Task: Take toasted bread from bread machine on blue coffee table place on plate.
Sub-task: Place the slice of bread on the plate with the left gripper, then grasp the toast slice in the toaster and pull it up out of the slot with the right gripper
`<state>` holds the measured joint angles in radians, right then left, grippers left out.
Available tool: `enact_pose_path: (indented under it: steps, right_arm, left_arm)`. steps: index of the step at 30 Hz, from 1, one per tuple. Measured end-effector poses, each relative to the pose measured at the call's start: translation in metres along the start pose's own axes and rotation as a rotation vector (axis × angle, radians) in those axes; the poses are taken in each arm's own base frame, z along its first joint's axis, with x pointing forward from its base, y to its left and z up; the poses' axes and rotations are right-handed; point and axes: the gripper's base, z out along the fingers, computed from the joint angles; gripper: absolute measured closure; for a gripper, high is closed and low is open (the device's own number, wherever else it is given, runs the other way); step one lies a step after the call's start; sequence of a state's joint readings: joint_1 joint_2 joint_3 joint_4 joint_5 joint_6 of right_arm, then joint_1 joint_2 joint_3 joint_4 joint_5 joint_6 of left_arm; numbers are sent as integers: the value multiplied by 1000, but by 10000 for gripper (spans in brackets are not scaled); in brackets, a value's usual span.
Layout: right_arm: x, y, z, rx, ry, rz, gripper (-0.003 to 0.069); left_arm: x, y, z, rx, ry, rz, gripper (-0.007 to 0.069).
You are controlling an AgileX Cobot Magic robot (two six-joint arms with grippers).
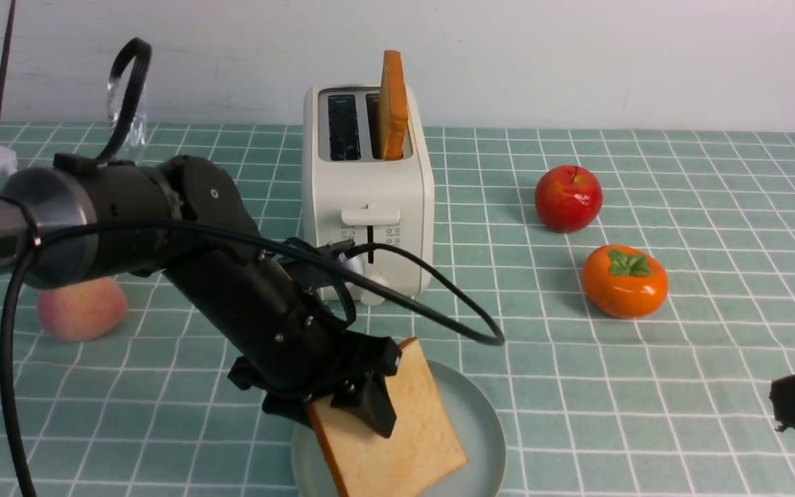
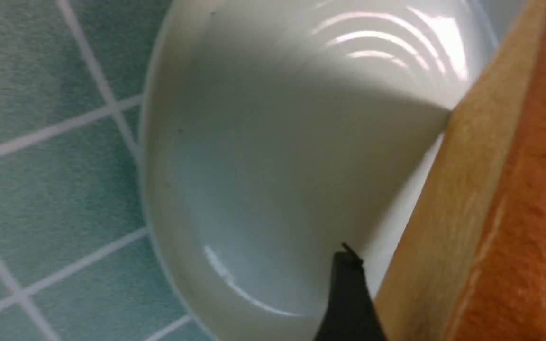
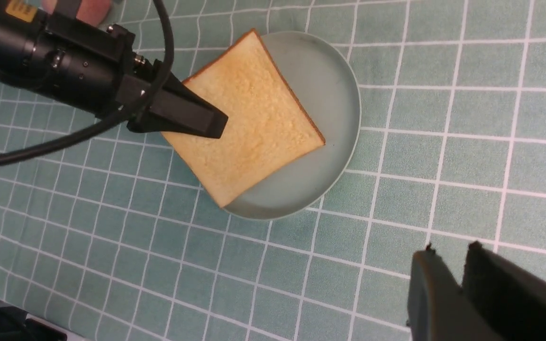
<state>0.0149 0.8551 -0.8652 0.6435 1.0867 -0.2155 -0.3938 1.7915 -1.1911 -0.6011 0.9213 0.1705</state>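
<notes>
Straddled tilted toasted bread [image 1: 417,429] on plate [image 1: 484,428] with left gripper [image 1: 356,414], jaws spread, hung right gripper [image 3: 450,258] right of plate (jaws nearly pressed together, empty).

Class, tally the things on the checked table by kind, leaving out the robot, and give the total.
Toaster: 1
Plate: 1
Toast slices: 2 (upright slice in the toaster, tilted slice at the plate)
Fruit: 3 (apple, persimmon, peach)
Total: 7

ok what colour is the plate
Pale blue-green, plain, no pattern. The plate shows best in the right wrist view.
</notes>
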Motion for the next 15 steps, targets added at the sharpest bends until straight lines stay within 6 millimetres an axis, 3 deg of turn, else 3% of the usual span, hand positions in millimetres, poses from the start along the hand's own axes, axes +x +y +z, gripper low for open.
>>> enact_pose_path:
  steps: [3,7,11,15]
  right_arm:
    - [0,0,0,0,0,0,552]
    - [0,0,0,0,0,0,552]
    - [0,0,0,1,-3,-2,549]
    - [-3,1,-1,-1,-28,-33,547]
  left_arm:
    - [-3,2,-6,-64,15,37,88]
    - [-13,-1,-20,-135,9,54,81]
    - [-25,-7,-43,-218,-11,84,124]
    - [-32,-11,-64,-303,-21,57,243]
